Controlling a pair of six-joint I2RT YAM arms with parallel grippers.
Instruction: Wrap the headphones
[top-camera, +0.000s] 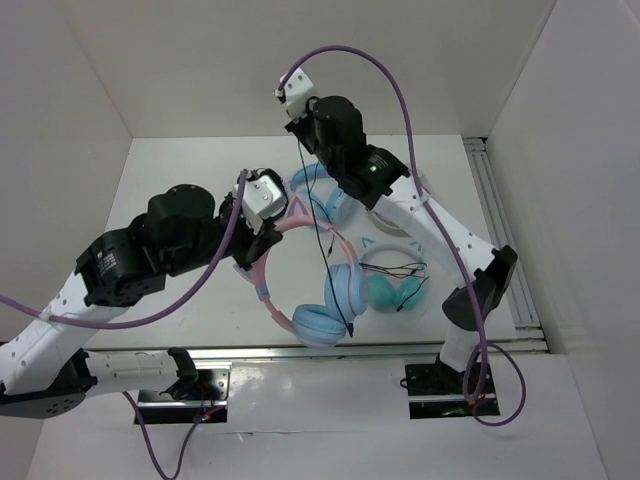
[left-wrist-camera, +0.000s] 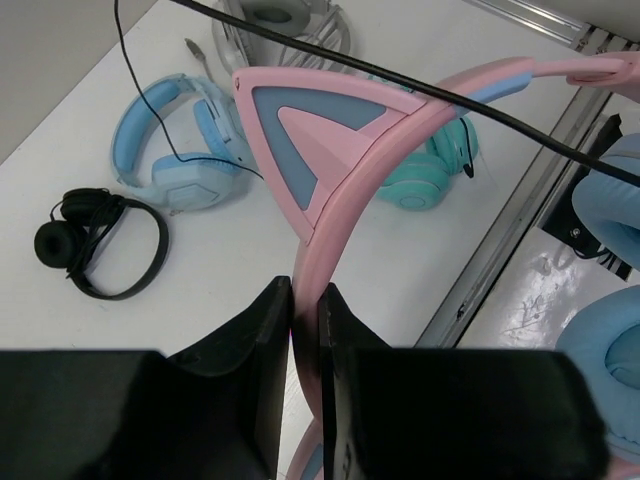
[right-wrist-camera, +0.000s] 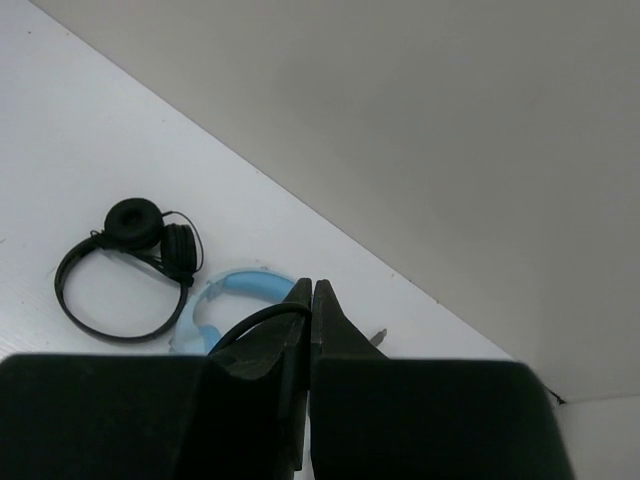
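My left fingers (left-wrist-camera: 303, 300) are pinched tight on the pink headband (left-wrist-camera: 350, 190) of the headphones (top-camera: 300, 290). They grip it just below one cat ear (left-wrist-camera: 300, 140), which stands up right in front of my left wrist camera. Seen from above, the headband curves from that grip toward the near edge of the surface (top-camera: 190, 170). The two light blue ear cups (top-camera: 318, 325) sit side by side at that near edge, just right of my left arm. I cannot tell whether they touch the surface or hang just over it.

My right fingers (right-wrist-camera: 310, 292) are closed with almost no gap, and the thin black cable (left-wrist-camera: 520, 136) comes out from between them. That arm is held high over the far middle of the surface. The cable drops from it, past the headband, down toward the ear cups. In my left wrist view it crosses in front of the cat ear.

Other pairs lie on the surface. A plain light blue pair (top-camera: 325, 200) is at the far middle, partly under my right arm. An all-teal cat-ear pair (top-camera: 392, 288) is just right of the ear cups. A small black pair (left-wrist-camera: 95, 240) lies near the light blue one.
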